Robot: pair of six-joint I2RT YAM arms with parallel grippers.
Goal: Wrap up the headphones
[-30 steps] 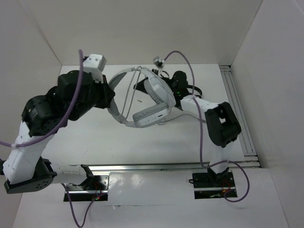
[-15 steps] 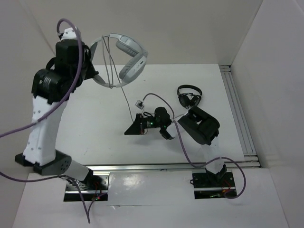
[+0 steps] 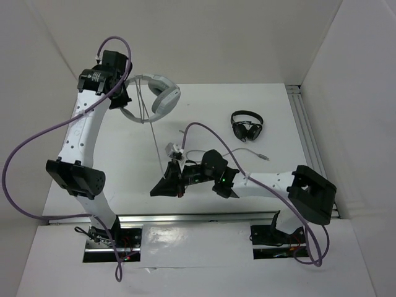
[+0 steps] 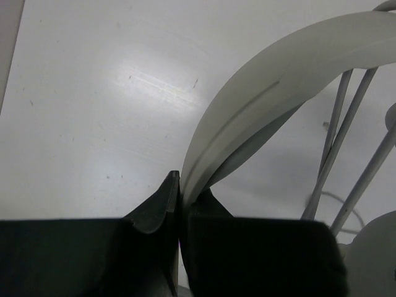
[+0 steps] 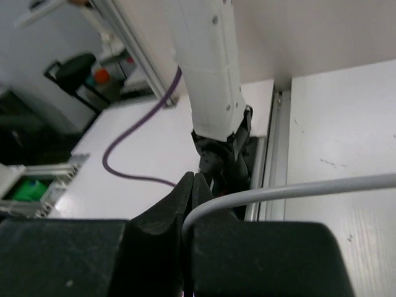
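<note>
The large light grey headphones point(image 3: 156, 96) hang at the back left, above the table. My left gripper point(image 3: 122, 99) is shut on their wide headband point(image 4: 260, 105), which stands pinched between the jaws of this left gripper point(image 4: 181, 185). Cable strands point(image 4: 346, 142) cross beside the band. The thin grey cable point(image 3: 154, 142) drops from the cups toward the near middle. There my right gripper point(image 3: 154, 190) is shut on it. In the right wrist view the cable point(image 5: 297, 189) curves out of the closed right gripper point(image 5: 193, 185).
Small black headphones point(image 3: 247, 125) lie at the back right, with a short lead beside them. A metal rail point(image 3: 310, 148) runs along the table's right side, and another along the near edge point(image 3: 204, 216). White walls enclose the back and sides. The left arm's base point(image 5: 210, 80) stands ahead of the right gripper.
The right gripper has moved nearer and to the left, and has shut on the cable. The left arm has stretched out, with the headphones now lower at the back left.
</note>
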